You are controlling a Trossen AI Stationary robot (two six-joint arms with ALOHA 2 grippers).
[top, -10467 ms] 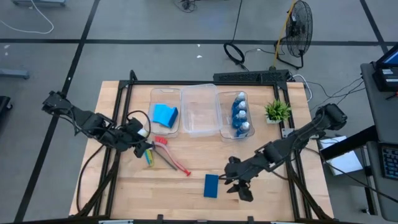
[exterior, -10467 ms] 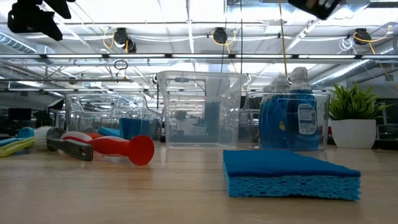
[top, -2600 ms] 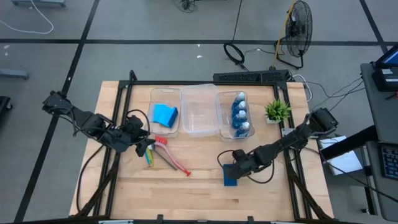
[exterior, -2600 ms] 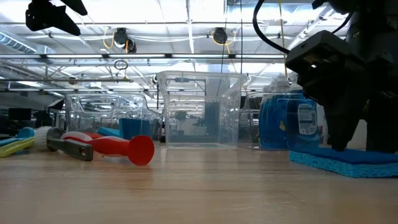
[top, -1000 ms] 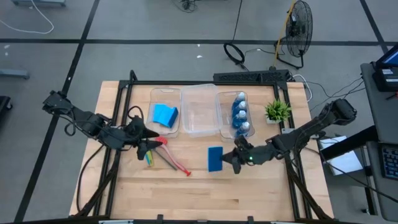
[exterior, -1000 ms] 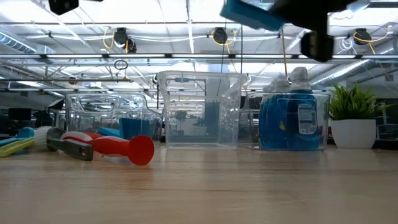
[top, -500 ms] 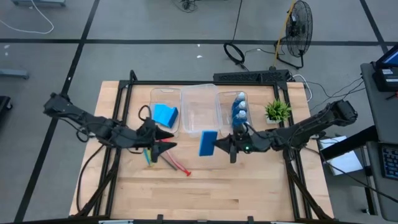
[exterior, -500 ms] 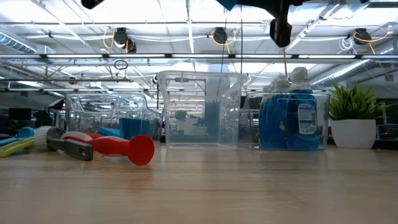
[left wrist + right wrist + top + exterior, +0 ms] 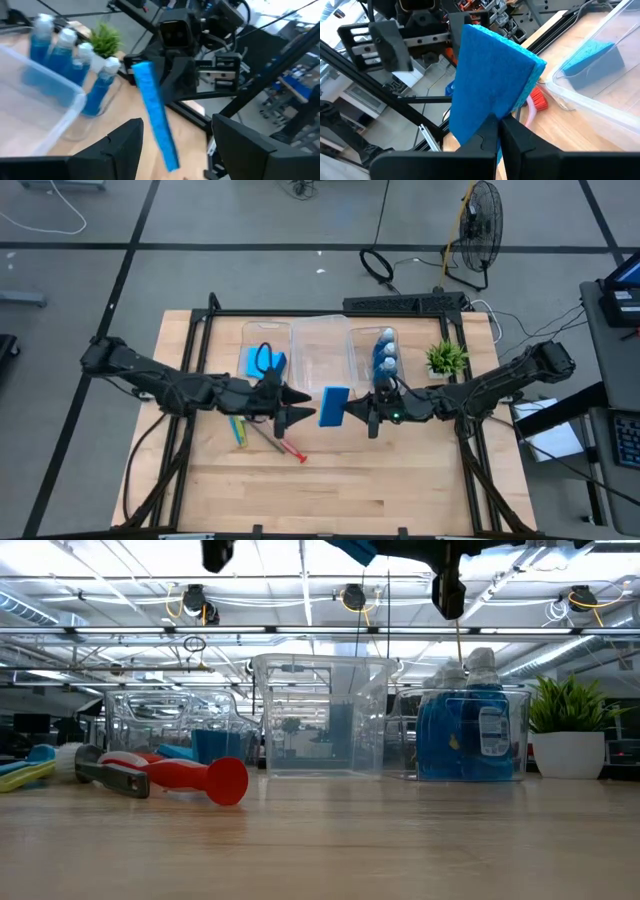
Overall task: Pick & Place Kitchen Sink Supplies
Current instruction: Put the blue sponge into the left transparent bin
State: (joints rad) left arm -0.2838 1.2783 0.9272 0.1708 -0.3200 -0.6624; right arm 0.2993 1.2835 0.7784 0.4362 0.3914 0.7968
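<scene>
Holding the flat blue rectangular sponge [image 9: 334, 407] by one end, our right gripper [image 9: 366, 416] is clamped on it and keeps it well above the wooden table [image 9: 400, 480], just in front of the middle clear plastic bin [image 9: 322, 358]. From the right wrist the sponge [image 9: 492, 82] rises broadside out of our closed fingers [image 9: 490, 134].

What the next move turns on is the face-off in mid-air. Our left gripper [image 9: 297, 407] sits just beside the sponge's free end, jaws spread wide, and from the left wrist the sponge [image 9: 155, 114] stands edge-on between our two dark fingers [image 9: 125, 145], its long axis tilted. We judge a hand-over likely, since the left arm is nearer the left clear bin [image 9: 265, 357], where another blue sponge [image 9: 264, 363] already lies.

Room is fair: the grippers are close to each other but clear of the bin rims. Below the left arm lie the long-handled red dish brush [image 9: 283, 444] and the yellow-green brush [image 9: 239, 433]. The small blue-and-white bottles [image 9: 385, 364] stand in the right clear bin [image 9: 353, 365], and the small green potted plant [image 9: 445, 359] is well apart.
</scene>
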